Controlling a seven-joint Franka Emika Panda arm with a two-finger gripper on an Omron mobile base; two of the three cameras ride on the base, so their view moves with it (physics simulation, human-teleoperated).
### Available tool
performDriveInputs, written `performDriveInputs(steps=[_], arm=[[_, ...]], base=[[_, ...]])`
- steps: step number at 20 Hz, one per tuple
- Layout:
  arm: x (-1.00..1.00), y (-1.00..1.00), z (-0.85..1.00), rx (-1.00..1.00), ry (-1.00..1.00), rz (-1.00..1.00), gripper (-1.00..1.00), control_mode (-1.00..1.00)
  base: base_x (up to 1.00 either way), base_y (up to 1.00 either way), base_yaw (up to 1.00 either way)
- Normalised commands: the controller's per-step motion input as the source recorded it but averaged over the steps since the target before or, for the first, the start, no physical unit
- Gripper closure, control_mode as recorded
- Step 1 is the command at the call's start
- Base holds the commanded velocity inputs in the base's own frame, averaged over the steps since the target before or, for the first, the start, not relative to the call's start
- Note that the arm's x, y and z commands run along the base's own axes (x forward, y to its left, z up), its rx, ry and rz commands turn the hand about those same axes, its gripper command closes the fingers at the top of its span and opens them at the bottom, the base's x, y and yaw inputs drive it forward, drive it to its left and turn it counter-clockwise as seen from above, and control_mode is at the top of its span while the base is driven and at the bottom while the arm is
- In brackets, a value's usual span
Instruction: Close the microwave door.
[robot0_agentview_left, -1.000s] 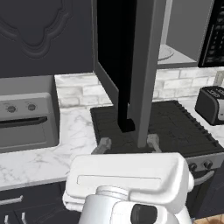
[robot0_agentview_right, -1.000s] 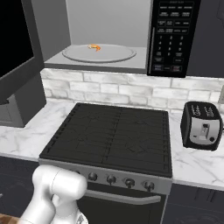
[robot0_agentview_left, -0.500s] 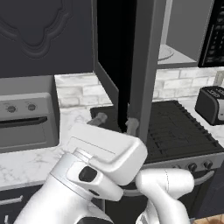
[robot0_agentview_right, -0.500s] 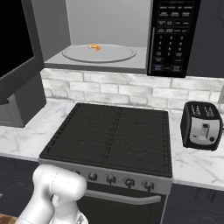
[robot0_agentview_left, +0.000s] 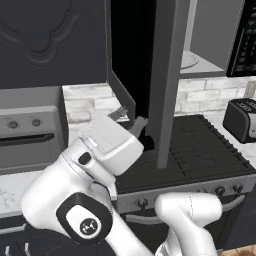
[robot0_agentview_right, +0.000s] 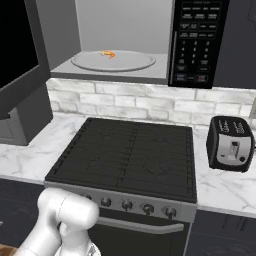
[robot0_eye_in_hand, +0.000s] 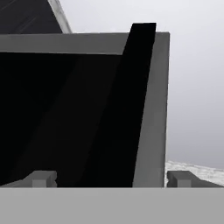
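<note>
Since a second ago my arm has swung left and risen, so my two-finger gripper (robot0_agentview_left: 129, 119) now sits close in front of the lower part of the big flat microwave door with its grey frame and black glass window (robot0_agentview_left: 167, 75), where before it hung low in front of the stove. That door has not shifted; it stands wide open, edge-on in the left base view, jutting out over the black gas stove top (robot0_agentview_right: 130, 157).

Looking along my hand, the door (robot0_eye_in_hand: 65, 113) rises directly ahead, its dark vertical bar handle (robot0_eye_in_hand: 118, 109) running up between my two fingertips (robot0_eye_in_hand: 43, 178), with the grey frame edge just inside my right tip. My fingers stand well apart and hold nothing; whether they touch the panel I cannot tell.

Beyond the door to my right is the large boxy dark-grey microwave (robot0_agentview_right: 125, 45), its grey cavity showing a round plate (robot0_agentview_right: 112, 61) with a small orange morsel (robot0_agentview_right: 108, 53) on it, and a black button panel (robot0_agentview_right: 194, 42). Further right, on the white marble counter (robot0_agentview_right: 225, 182), stands a small black toaster (robot0_agentview_right: 230, 144). To my left sits a grey toaster oven (robot0_agentview_left: 27, 132).
</note>
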Motion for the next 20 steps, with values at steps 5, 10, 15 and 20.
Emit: performDriveInputs(steps=[5, 10, 15, 20], arm=[[0.5, -0.34, 0.0, -0.01, -0.15, -0.25, -1.0, -1.0], [0.4, -0.72, 0.09, 0.0, -0.14, -0.2, -1.0, -1.0], [0.08, -1.0, 0.34, 0.05, -0.17, -0.12, -1.0, -1.0], [0.1, -1.0, 0.35, 0.12, -0.1, -0.03, -1.0, -1.0]], base=[[0.0, 0.0, 0.0], [0.0, 0.0, 0.0], [0.0, 0.0, 0.0], [0.0, 0.0, 0.0]])
